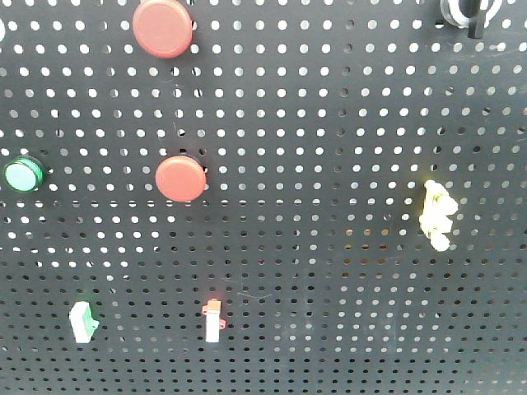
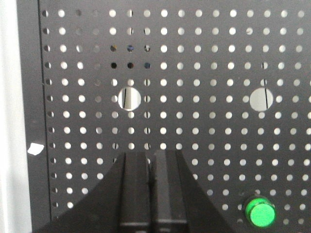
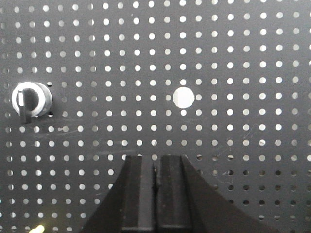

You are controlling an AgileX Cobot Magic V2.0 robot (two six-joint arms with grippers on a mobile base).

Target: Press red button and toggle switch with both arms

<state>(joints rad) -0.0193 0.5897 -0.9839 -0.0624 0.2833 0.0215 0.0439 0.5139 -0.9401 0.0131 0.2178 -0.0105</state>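
Note:
Two red buttons sit on the black pegboard (image 1: 329,123): a larger one (image 1: 163,27) at the top and a smaller one (image 1: 180,178) in the middle. The toggle switch (image 1: 470,12) is cut off at the top right corner; it also shows in the right wrist view (image 3: 30,100) at the left, its black lever pointing down. My left gripper (image 2: 151,155) is shut and empty, facing the board up and left of a green button (image 2: 260,212). My right gripper (image 3: 155,158) is shut and empty, to the right of and below the switch. Neither arm shows in the front view.
A green button (image 1: 22,174) sits at the left edge. A yellow clip-like piece (image 1: 436,216) is at the right. White tabs with a green tip (image 1: 83,321) and a red tip (image 1: 213,321) are low on the board. Large open holes (image 2: 129,98) (image 3: 183,98) show in the wrist views.

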